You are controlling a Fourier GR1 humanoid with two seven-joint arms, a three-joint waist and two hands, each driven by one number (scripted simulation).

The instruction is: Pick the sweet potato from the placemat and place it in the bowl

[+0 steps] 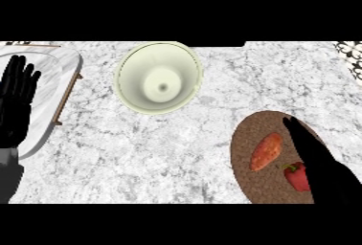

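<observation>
- My right hand (322, 165) comes in at the lower right of the frame. Fingers are straight and side by side, holding nothing, lying over the right part of the brown placemat (247, 129).
- The sweet potato (266, 151) lies on that placemat just left of the fingers, tilted. Can't tell if they touch.
- My guess is it's stiff, fairly light, dull-skinned so not very slippery, and not fragile. It might roll, though. I'd curl round the fat middle across its width, not the tapered ends.
- A red pepper (297, 177) sits just below it, close enough to get bumped.
- The bowl (138, 62) is upper middle of the frame, well apart from the placemat.
- My left hand (16, 103) rests open, fingers up, at the left edge.
- No brands, labels or writing I can read anywhere.
</observation>
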